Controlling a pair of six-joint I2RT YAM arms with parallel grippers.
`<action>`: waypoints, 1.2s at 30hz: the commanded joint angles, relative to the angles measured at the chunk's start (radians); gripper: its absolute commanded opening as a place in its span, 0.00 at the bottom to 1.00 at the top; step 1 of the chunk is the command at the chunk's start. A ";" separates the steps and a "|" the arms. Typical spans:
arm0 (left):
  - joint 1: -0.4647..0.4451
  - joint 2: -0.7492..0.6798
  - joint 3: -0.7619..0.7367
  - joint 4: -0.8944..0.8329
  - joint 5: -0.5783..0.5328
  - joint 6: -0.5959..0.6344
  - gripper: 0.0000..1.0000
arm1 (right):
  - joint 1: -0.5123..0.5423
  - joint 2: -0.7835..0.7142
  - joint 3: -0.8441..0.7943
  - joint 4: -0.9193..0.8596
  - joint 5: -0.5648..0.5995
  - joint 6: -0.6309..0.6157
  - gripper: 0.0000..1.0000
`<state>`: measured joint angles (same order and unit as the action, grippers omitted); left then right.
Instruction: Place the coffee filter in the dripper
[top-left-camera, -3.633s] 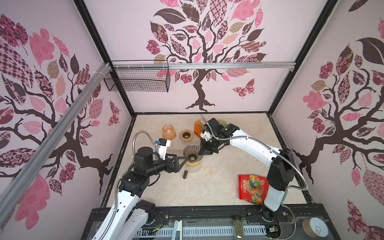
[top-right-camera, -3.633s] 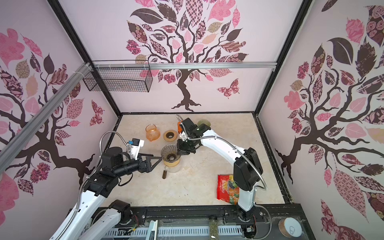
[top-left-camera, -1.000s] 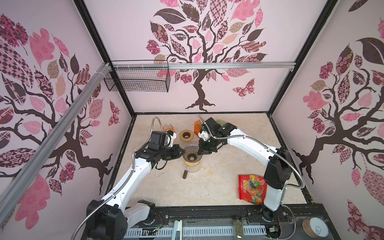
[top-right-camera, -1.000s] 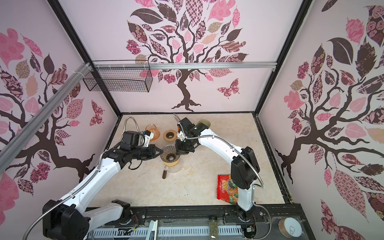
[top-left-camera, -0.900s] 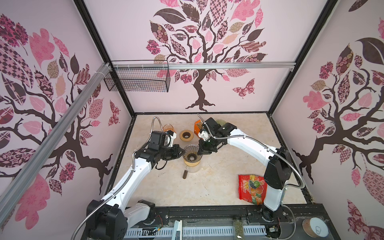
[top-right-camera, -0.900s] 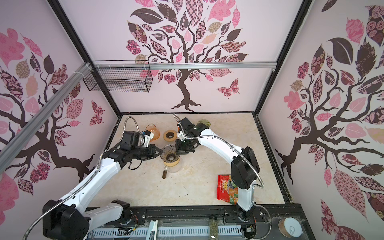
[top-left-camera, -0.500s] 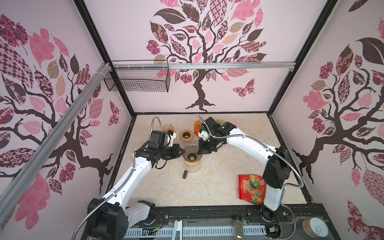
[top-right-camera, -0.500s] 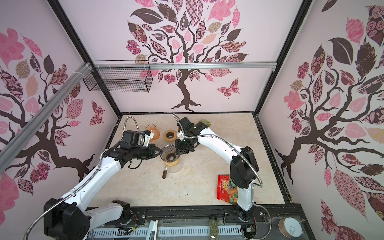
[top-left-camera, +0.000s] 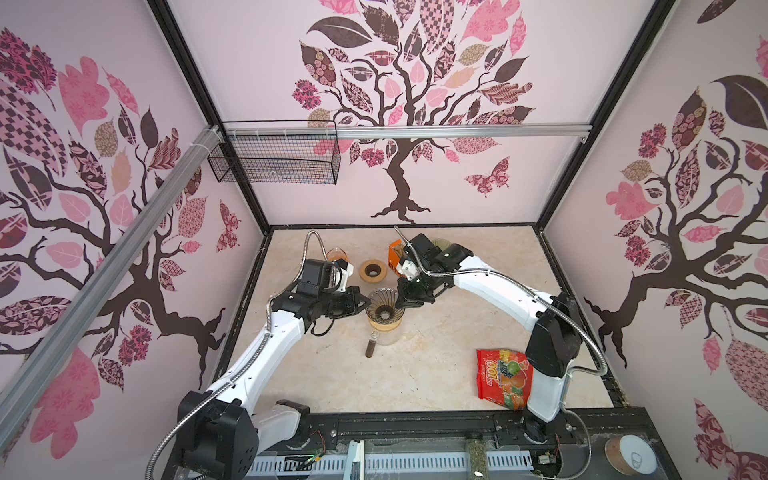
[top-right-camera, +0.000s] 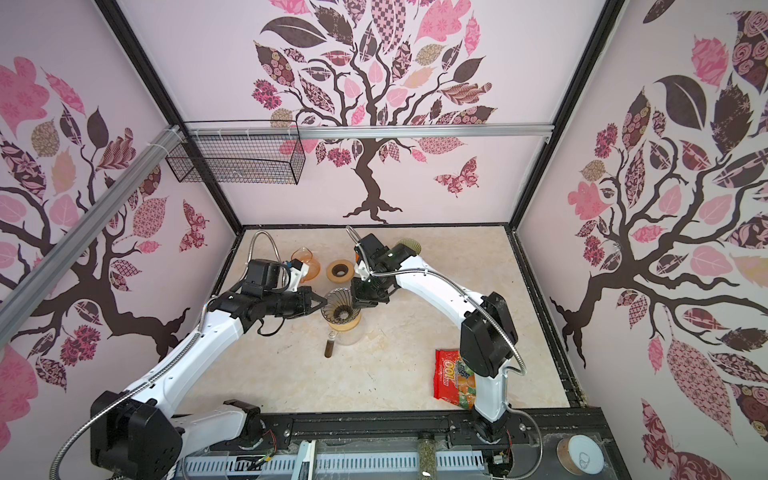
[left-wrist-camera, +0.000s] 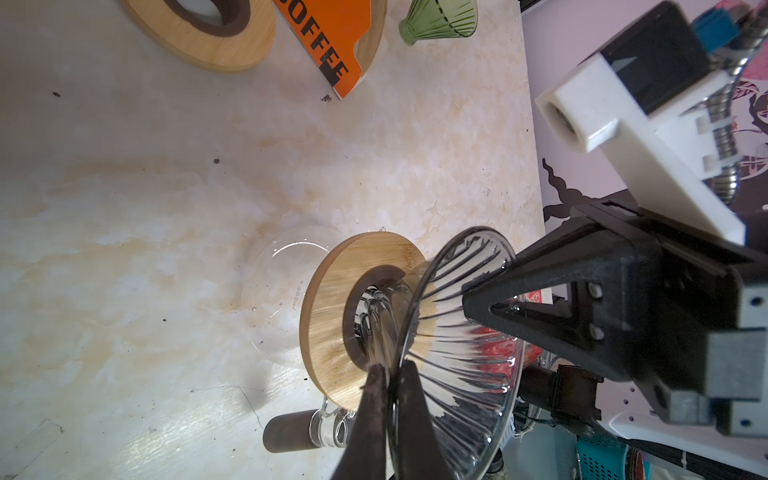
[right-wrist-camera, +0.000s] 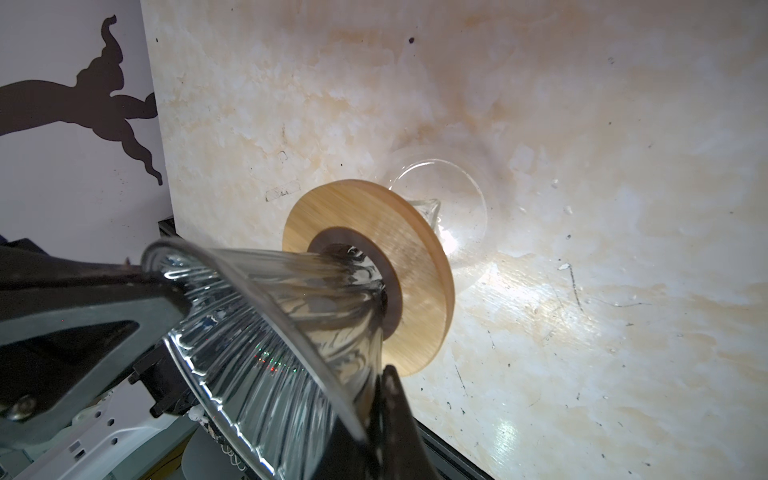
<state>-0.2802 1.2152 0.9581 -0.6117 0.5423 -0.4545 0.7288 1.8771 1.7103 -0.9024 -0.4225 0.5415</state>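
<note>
Nearest, a candy bag (top-left-camera: 503, 378) lies front right, with bare tabletop (top-left-camera: 415, 374) around it. Mid-table, the glass dripper (top-left-camera: 383, 305), bare-ribbed inside, sits on a carafe (top-left-camera: 384, 334); the left gripper (top-left-camera: 365, 306) and right gripper (top-left-camera: 400, 300) each pinch its rim. Only the left wrist view shows the tan coffee filter (left-wrist-camera: 374, 33) in the orange pack (left-wrist-camera: 328, 29) beyond.

The clear dripper (top-right-camera: 341, 308) sits on a wood-collared carafe (top-right-camera: 350, 333) on the bench (top-right-camera: 395, 374); the left pincer (top-right-camera: 323, 304) grips its rim on one side, the right pincer (top-right-camera: 357, 302) the opposite side, both closed
</note>
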 joint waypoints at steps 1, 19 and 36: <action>0.010 0.045 -0.008 -0.113 -0.072 0.015 0.05 | 0.008 0.049 0.009 -0.043 -0.014 -0.038 0.03; 0.009 0.107 0.004 -0.179 -0.059 0.057 0.04 | 0.016 0.090 0.020 -0.070 -0.016 -0.062 0.03; 0.010 0.139 -0.057 -0.169 -0.054 0.057 0.04 | 0.018 0.106 -0.053 -0.036 -0.009 -0.071 0.03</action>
<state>-0.2661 1.2831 0.9901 -0.6537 0.5762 -0.4122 0.7231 1.9068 1.7237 -0.9077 -0.4328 0.5388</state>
